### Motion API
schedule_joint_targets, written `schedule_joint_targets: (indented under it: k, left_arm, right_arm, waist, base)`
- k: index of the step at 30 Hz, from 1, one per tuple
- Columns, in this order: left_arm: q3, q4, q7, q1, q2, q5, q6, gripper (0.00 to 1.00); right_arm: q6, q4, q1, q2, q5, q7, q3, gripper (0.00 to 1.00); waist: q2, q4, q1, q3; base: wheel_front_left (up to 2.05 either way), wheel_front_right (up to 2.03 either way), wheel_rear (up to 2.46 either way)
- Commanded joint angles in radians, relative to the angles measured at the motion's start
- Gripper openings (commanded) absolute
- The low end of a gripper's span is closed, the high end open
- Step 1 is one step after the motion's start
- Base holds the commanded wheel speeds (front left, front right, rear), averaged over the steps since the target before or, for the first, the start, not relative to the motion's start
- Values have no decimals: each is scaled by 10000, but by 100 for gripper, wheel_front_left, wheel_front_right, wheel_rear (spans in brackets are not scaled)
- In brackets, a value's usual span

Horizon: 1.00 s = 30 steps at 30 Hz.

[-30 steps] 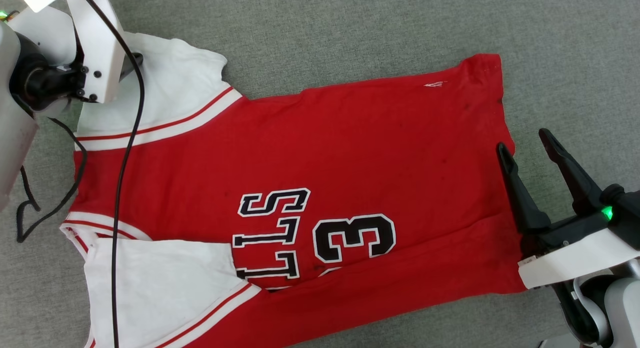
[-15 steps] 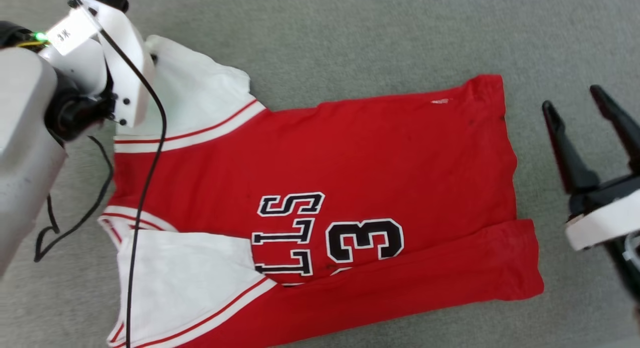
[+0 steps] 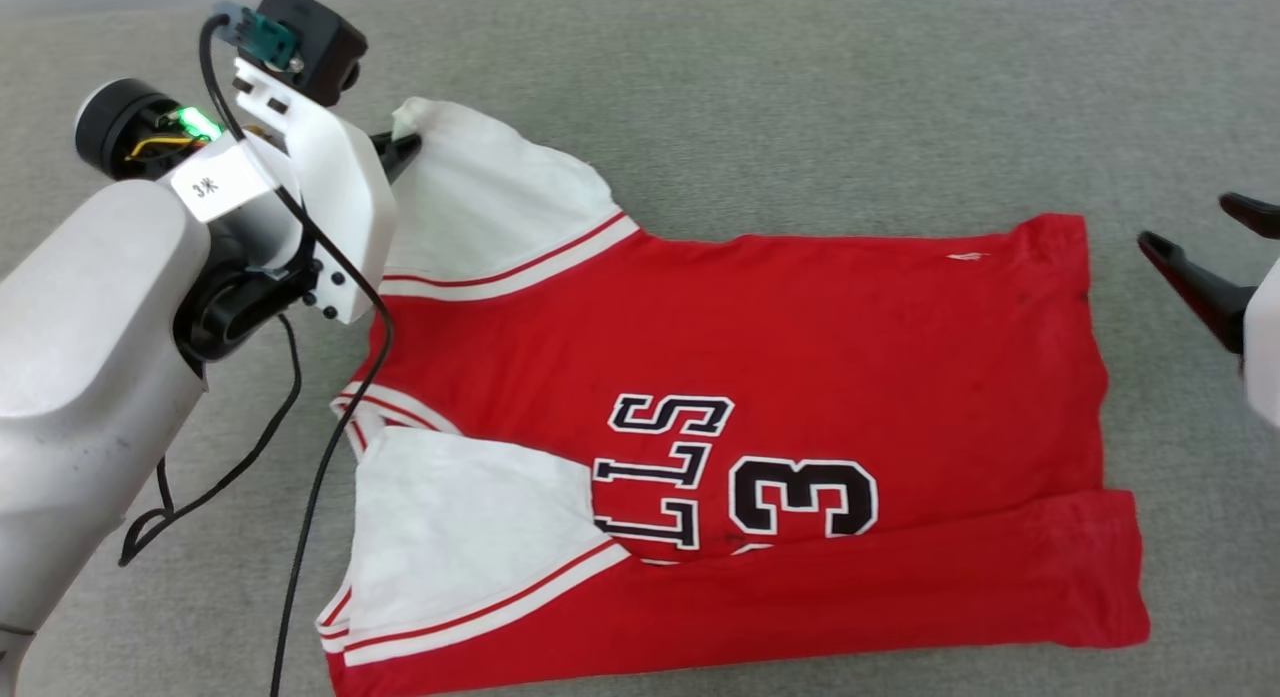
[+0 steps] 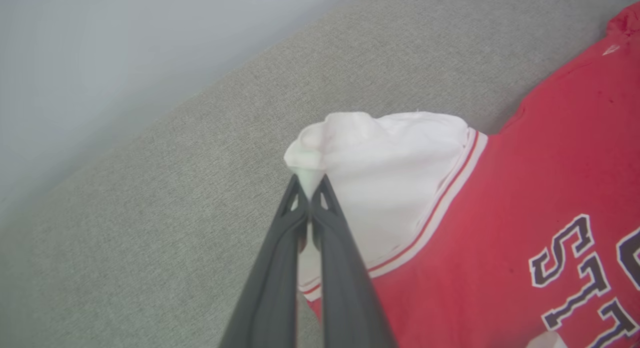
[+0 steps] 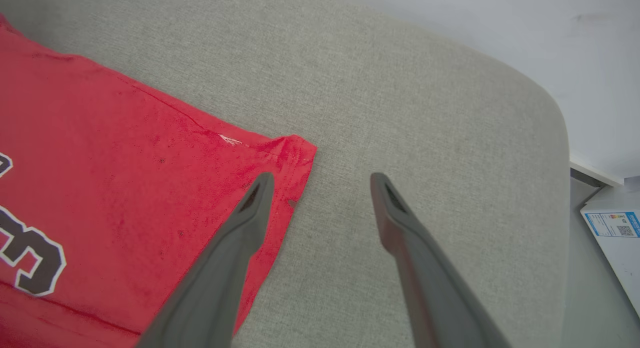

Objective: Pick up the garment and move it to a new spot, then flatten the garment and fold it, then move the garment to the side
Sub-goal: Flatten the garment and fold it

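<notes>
The garment, a red jersey with white sleeves and a black number 3, lies spread on the grey cushion with its near edge folded over. My left gripper is shut on the tip of the far white sleeve, pinching it into a raised point. My right gripper stands open at the right, off the cloth. In the right wrist view its fingertips hover by the garment's far hem corner, the left finger over the red cloth, the right one over bare cushion.
The grey cushion ends in a rounded edge against a pale wall. A white labelled box sits beyond that edge. A black cable hangs from my left arm over the collar side.
The head camera has shifted, so the whole picture slid right and down. My right gripper has drawn away from the hem. The left gripper has closed on the sleeve tip, now pulled into a point.
</notes>
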Motion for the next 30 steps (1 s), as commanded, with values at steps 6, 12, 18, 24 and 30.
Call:
schedule_joint_targets:
  k: [6,12,18,24,30]
  left_arm:
    - [6,-906,-250,216,68,176,273,0]
    - [-32,-1468,-338,119,114,312,400,0]
    - [-32,-1791,-442,-77,34,434,450,0]
    - [-57,-1797,-543,-215,-6,516,394,0]
    - [-54,-1591,-703,-59,114,444,334,0]
  right_arm:
    - [-10,1127,-1277,-534,731,1847,902,100]
    - [-10,2272,-2207,-152,787,2296,1579,100]
    - [-10,3574,-2806,365,705,1888,2226,100]
    - [-6,4749,-2388,506,902,1640,3508,100]
    - [-10,4975,-2724,347,1313,299,4004,0]
  waist:
    - [0,518,1,169]
    - [0,794,1,552]
    - [0,978,1,986]
    - [0,1064,1,1219]
    - [0,932,1,1130]
  base:
    - [0,0,0]
    - [0,0,0]
    - [0,0,0]
    - [0,0,0]
    - [0,0,0]
